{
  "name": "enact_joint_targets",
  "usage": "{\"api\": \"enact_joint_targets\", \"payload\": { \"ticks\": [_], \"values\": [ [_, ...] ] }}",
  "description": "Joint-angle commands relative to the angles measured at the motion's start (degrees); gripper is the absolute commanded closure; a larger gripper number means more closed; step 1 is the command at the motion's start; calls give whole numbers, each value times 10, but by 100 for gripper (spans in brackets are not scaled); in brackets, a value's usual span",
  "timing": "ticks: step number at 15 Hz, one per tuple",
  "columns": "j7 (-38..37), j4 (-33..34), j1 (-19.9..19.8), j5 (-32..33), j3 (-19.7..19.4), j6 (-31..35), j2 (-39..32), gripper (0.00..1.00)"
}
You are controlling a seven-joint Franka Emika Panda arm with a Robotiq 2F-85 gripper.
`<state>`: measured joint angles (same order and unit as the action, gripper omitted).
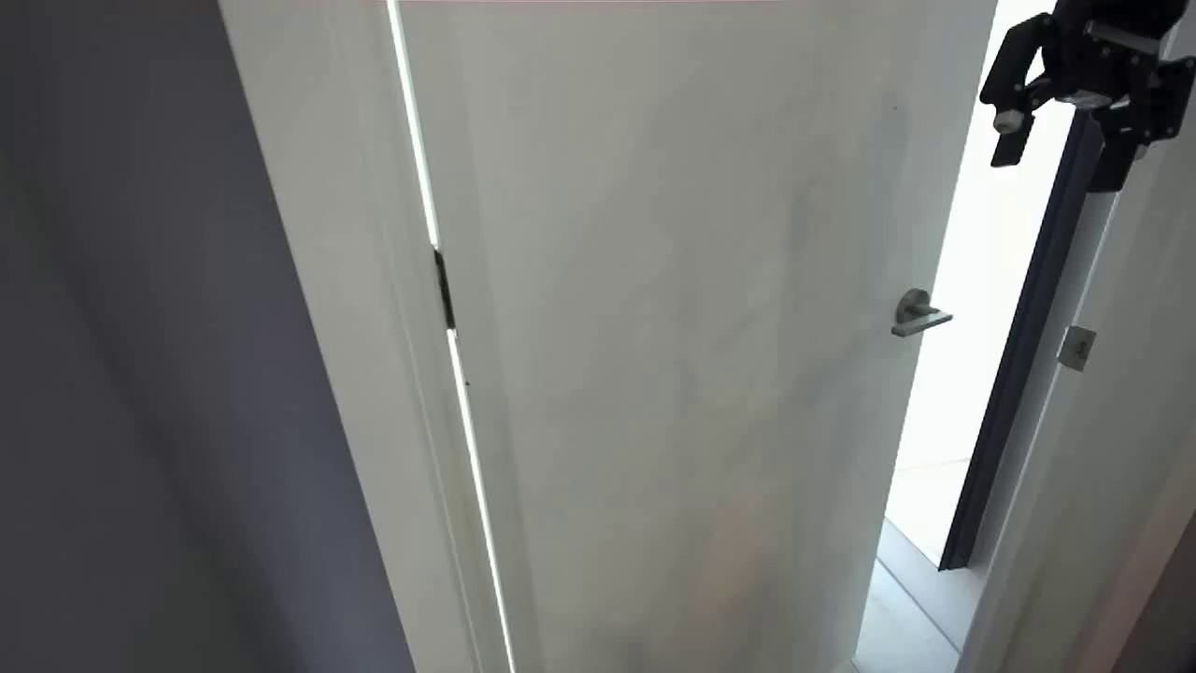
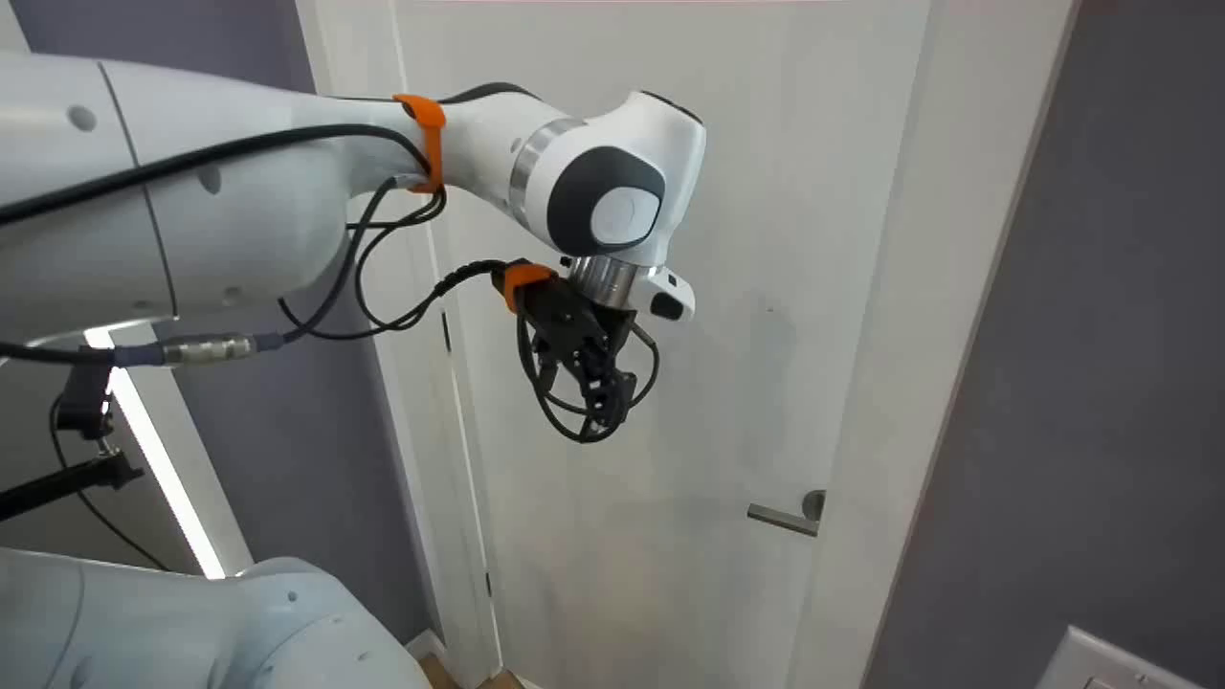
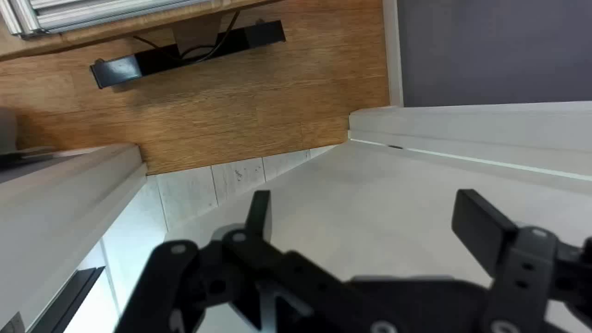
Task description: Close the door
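Standing ajar, the plain white door (image 1: pixel 654 336) fills the middle of an exterior view, a bright gap (image 1: pixel 962 374) between its handle edge and the white frame (image 1: pixel 1112 411). The silver lever handle (image 1: pixel 920 316) sits near that edge; a dark hinge (image 1: pixel 444 288) marks the opposite one. At upper right, before the gap, my gripper (image 1: pixel 1056 168) points downward. In an exterior view, my white arm (image 2: pixel 230 182) reaches in from the picture's left, in front of the door, with grey wall (image 2: pixel 1081 335) at far right. Through the wrist view, I see the gripper's two black fingers (image 3: pixel 481 226) spread well apart, and wooden floor (image 3: pixel 254 101) at the top.
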<state>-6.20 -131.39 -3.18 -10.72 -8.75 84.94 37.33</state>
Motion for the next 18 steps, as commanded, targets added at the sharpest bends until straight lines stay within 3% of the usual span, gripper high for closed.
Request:
{"api": "enact_joint_targets", "payload": {
  "ticks": [1, 10, 13, 18],
  "values": [
    [8, 2, -18, -6, 12, -3, -3, 0],
    [8, 2, -18, -6, 12, -3, -3, 0],
    [-13, -9, -24, -28, 9, 8, -43, 0],
    [-84, -46, -60, -28, 21, 127, -80, 0]
  ]
}}
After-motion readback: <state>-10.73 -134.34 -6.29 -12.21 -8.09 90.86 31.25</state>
